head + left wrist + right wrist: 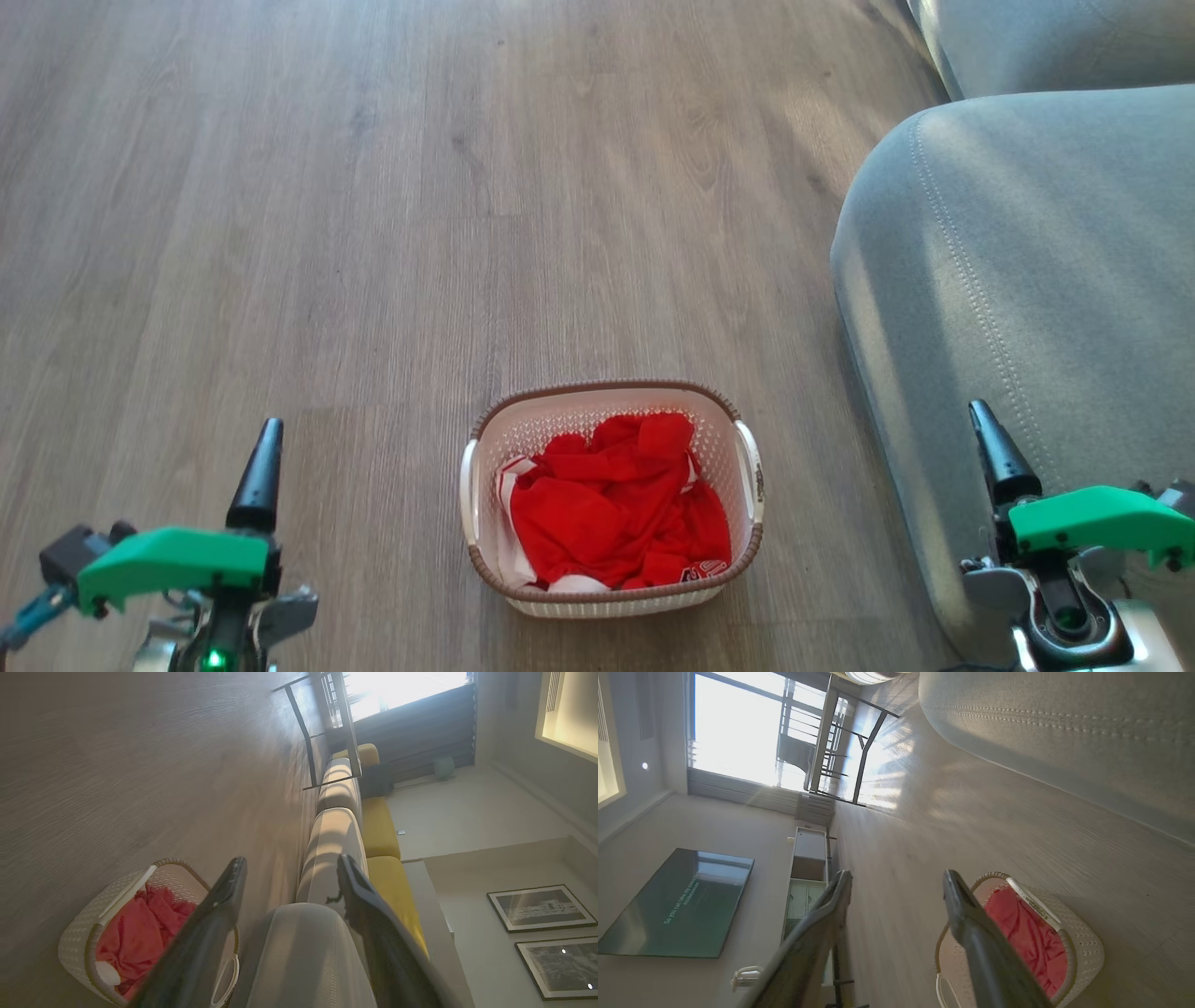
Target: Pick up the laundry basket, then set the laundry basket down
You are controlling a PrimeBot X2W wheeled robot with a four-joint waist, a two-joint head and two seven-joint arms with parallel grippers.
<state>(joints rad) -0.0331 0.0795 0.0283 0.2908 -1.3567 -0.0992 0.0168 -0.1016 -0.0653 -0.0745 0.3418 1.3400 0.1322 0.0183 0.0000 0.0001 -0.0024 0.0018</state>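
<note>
Laundry basket point(616, 605) on wood floor point(373, 233) beside sofa point(1027, 261); left pincer point(292, 860), right pincer point(897, 873) spread

Looks like a living room at home. Grey sofa point(1027, 280), wall TV point(677, 903), framed pictures point(537, 907), wood floor point(280, 233)

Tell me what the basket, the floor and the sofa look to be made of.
Basket: white moulded plastic, matte, judging by its rows of punched holes; the brown rim looks woven but is probably plastic too. Floor: grey wood-look planks with grain and seams; wood or laminate, can't tell. Sofa: grey fabric or suede-like cover, soft sheen, stitched seams.
</note>
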